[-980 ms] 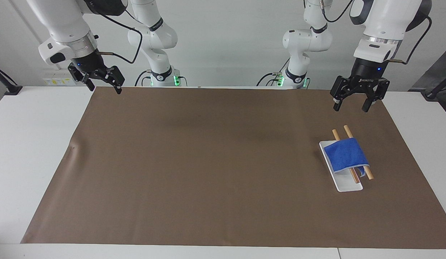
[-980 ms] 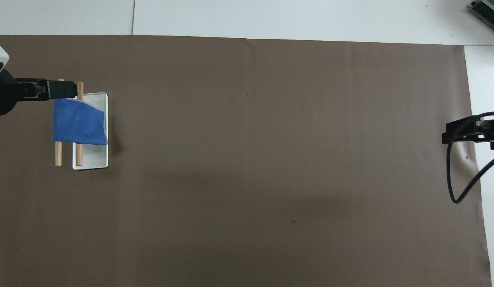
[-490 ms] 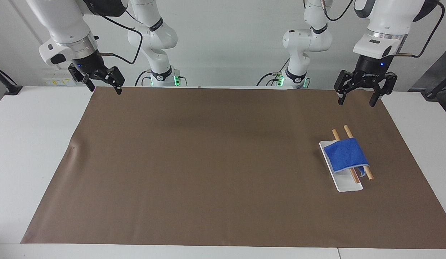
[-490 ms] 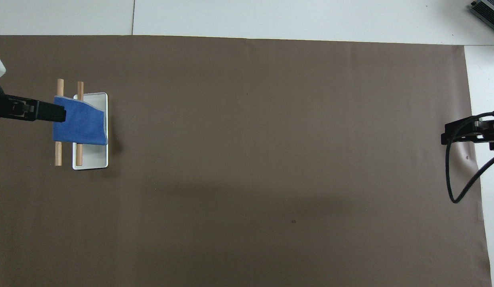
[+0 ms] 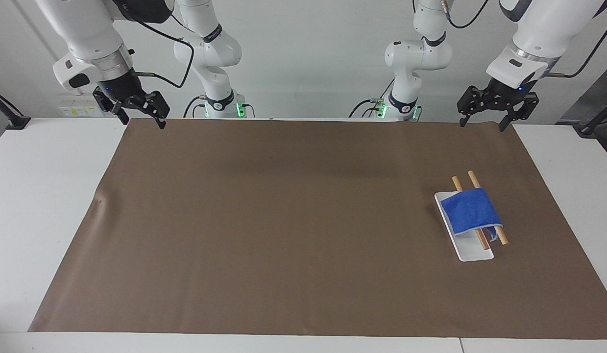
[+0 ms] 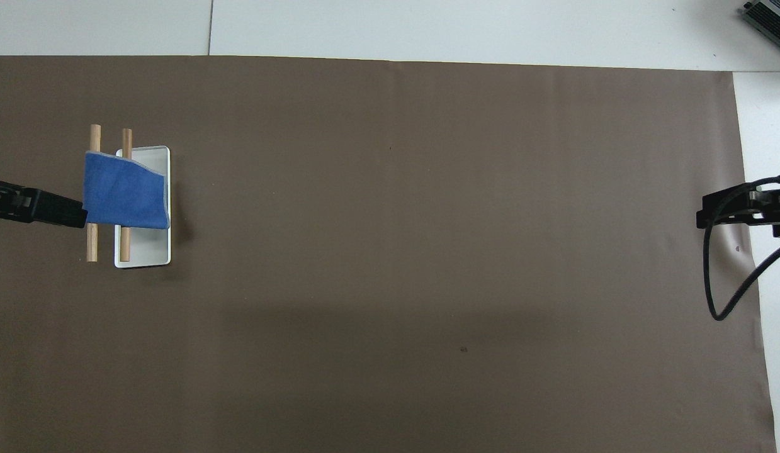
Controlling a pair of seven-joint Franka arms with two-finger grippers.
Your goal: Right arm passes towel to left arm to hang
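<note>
**Inspector:** Now, report your claws and where the towel lies.

**Robot:** My left gripper (image 5: 479, 125) hangs in the air over the mat's edge at my own end of the table, toward my left arm's end. Its fingers (image 5: 463, 121) stand spread apart and hold nothing. In the overhead view only its dark tip (image 6: 46, 209) shows. My right gripper (image 5: 142, 120) hangs over the mat's corner at my right arm's end, fingers likewise parted and empty. That arm waits.

**Inspector:** And the towel?

**Robot:** The towel (image 5: 470, 213) is well apart from my left gripper, lower than it and near the same end of the table. It is draped over two wooden rods (image 5: 473, 180), blue face up, with a small flap hanging under its outer edge. Both rods poke out from under the cloth at either end.

**Inspector:** What carries the rods?

**Robot:** A white tray (image 5: 472, 253) on the brown mat (image 5: 283, 220). One rod lies over the tray; the other seems to run just beside its rim, on the side nearer my left gripper's end.

**Inspector:** Any contact between claw and cloth?

**Robot:** None. From overhead my left tip sits just beside the towel's edge (image 6: 87, 189), but the facing view shows it raised clear of it.
</note>
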